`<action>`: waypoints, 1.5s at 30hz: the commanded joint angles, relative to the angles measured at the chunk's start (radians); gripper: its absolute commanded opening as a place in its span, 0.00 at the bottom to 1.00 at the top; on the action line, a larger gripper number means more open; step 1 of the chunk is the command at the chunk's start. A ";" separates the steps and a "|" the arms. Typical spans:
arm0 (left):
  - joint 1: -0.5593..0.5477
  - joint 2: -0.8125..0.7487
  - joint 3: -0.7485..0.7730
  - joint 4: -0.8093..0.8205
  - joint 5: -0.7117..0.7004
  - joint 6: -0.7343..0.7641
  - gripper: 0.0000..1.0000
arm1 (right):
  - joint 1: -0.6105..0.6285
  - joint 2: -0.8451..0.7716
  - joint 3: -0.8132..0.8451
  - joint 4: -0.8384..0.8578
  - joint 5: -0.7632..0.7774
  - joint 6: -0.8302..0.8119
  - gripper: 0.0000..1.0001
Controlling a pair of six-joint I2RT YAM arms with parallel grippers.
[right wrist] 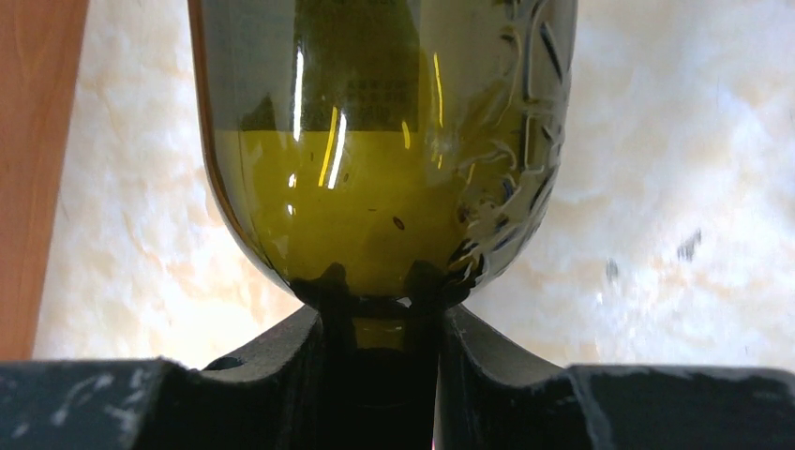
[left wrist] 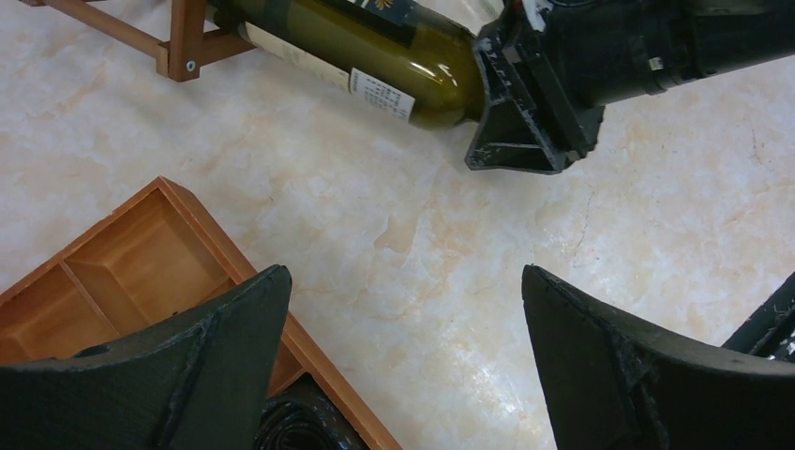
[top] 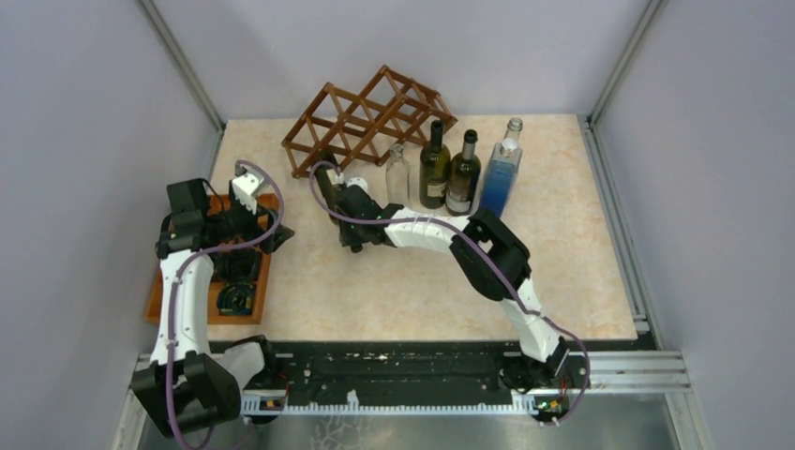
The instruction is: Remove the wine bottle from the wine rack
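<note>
The brown lattice wine rack (top: pixel 366 117) stands at the back of the table. A green wine bottle (top: pixel 327 187) lies nearly flat, its base end at the rack's front bottom cell. My right gripper (top: pixel 349 208) is shut on the bottle's neck. In the right wrist view the bottle's shoulder (right wrist: pixel 384 141) fills the frame above my shut gripper (right wrist: pixel 380 309). The left wrist view shows the bottle (left wrist: pixel 375 56), a rack slat (left wrist: pixel 178 42) and the right gripper (left wrist: pixel 530 103). My left gripper (top: pixel 248 199) is open and empty, its gap (left wrist: pixel 403 281) over the table beside the tray.
An orange-brown compartment tray (top: pixel 265 281) with black items lies at the left, also in the left wrist view (left wrist: pixel 141 253). A clear bottle (top: pixel 397 175), two dark bottles (top: pixel 434 167) (top: pixel 463 175) and a blue bottle (top: pixel 500 173) stand upright right of the rack.
</note>
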 commanded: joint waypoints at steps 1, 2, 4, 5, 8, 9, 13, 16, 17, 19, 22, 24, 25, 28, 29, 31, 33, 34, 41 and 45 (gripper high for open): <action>0.006 -0.035 -0.018 -0.036 0.052 0.074 0.99 | 0.026 -0.199 -0.086 0.180 0.032 0.007 0.00; 0.006 -0.040 -0.023 -0.038 0.056 0.083 0.99 | 0.030 -0.218 -0.115 0.192 0.029 0.012 0.00; 0.006 -0.049 -0.032 -0.040 0.064 0.101 0.99 | 0.035 -0.255 -0.172 0.212 0.024 0.019 0.00; 0.007 -0.051 -0.036 -0.039 0.066 0.105 0.99 | 0.037 -0.273 -0.197 0.214 0.023 0.022 0.00; 0.006 -0.050 -0.038 -0.042 0.074 0.108 0.99 | 0.045 -0.323 -0.254 0.248 0.011 0.028 0.00; 0.006 -0.047 -0.037 -0.044 0.076 0.108 0.99 | 0.047 -0.335 -0.266 0.252 0.011 0.026 0.00; 0.006 -0.043 -0.033 -0.049 0.088 0.107 0.99 | 0.050 -0.382 -0.286 0.257 0.018 0.014 0.00; 0.006 -0.044 -0.031 -0.052 0.093 0.114 0.99 | 0.052 -0.420 -0.287 0.259 0.015 0.002 0.00; 0.006 -0.045 -0.031 -0.061 0.099 0.123 0.99 | 0.052 -0.430 -0.286 0.259 0.008 -0.001 0.00; 0.006 -0.048 -0.031 -0.094 0.122 0.179 0.99 | 0.052 -0.453 -0.291 0.256 -0.019 -0.003 0.00; 0.006 -0.065 -0.032 -0.169 0.167 0.338 0.99 | 0.054 -0.481 -0.308 0.232 -0.113 -0.003 0.00; 0.006 -0.083 -0.031 -0.227 0.200 0.478 0.99 | 0.063 -0.508 -0.338 0.223 -0.160 -0.006 0.00; 0.006 -0.093 -0.030 -0.254 0.213 0.557 0.99 | 0.067 -0.519 -0.352 0.211 -0.177 -0.012 0.00; 0.006 -0.120 -0.026 -0.304 0.233 0.748 0.99 | 0.081 -0.546 -0.373 0.146 -0.241 -0.048 0.00; 0.007 -0.128 -0.023 -0.311 0.235 0.799 0.99 | 0.084 -0.551 -0.374 0.125 -0.266 -0.062 0.00; 0.006 -0.144 -0.020 -0.325 0.236 0.910 0.99 | 0.089 -0.562 -0.367 0.059 -0.314 -0.099 0.00; 0.007 -0.159 -0.025 -0.356 0.241 1.046 0.99 | 0.092 -0.569 -0.346 -0.015 -0.359 -0.139 0.00; 0.005 -0.167 -0.030 -0.364 0.244 1.100 0.99 | 0.094 -0.569 -0.330 -0.057 -0.379 -0.159 0.00; 0.004 -0.214 -0.086 -0.453 0.239 1.427 0.99 | 0.129 -0.573 -0.262 -0.198 -0.412 -0.234 0.00; 0.003 -0.223 -0.114 -0.574 0.168 1.625 0.99 | 0.141 -0.566 -0.224 -0.200 -0.419 -0.231 0.00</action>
